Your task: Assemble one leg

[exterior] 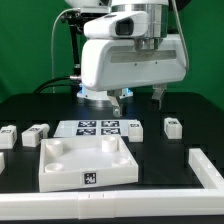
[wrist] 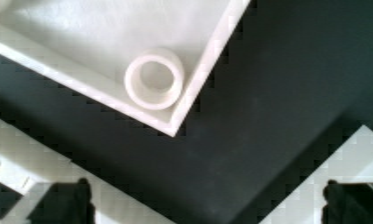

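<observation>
Plain green backdrop (exterior: pixel 22 45) stands behind the scene, evenly lit, with a dark vertical post in front of it, left of centre. A matte black worktop (exterior: pixel 165 162) fills the foreground. A white rail (exterior: pixel 210 168) borders it on the exterior view's right and along the front.

bright, even light; wrist view blurred, white square piece (wrist: pixel 76 30) overexposed.

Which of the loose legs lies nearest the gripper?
The leg right beside the marker board, on the exterior view's right of it; the open gripper hangs high over the table near the tray's corner. The other legs lie farther out to either side.
</observation>
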Controlling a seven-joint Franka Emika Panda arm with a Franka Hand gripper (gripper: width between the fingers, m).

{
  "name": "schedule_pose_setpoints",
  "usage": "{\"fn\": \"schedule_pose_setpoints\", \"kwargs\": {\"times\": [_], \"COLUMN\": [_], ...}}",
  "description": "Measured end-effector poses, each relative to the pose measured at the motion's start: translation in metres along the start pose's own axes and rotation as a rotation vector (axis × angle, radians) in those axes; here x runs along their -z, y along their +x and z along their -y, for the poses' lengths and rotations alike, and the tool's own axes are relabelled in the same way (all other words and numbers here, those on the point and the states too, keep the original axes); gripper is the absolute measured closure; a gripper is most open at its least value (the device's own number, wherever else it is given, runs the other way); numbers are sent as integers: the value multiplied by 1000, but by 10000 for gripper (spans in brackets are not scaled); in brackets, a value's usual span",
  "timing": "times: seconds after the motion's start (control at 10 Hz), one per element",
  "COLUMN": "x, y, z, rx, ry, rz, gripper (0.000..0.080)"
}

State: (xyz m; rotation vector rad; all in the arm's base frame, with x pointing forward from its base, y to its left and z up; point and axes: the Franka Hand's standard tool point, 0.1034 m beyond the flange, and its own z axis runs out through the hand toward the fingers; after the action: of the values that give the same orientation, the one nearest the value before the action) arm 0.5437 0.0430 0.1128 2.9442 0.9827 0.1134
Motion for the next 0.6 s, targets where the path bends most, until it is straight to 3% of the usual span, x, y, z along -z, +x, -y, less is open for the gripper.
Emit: {"fn": "schedule_pose_setpoints", "kwargs": {"times": [0.6], "x": [-1], "y": [-1], "z": [1], "rx": [0], "ry": [2], "rz": [1], "gripper": [150]}}
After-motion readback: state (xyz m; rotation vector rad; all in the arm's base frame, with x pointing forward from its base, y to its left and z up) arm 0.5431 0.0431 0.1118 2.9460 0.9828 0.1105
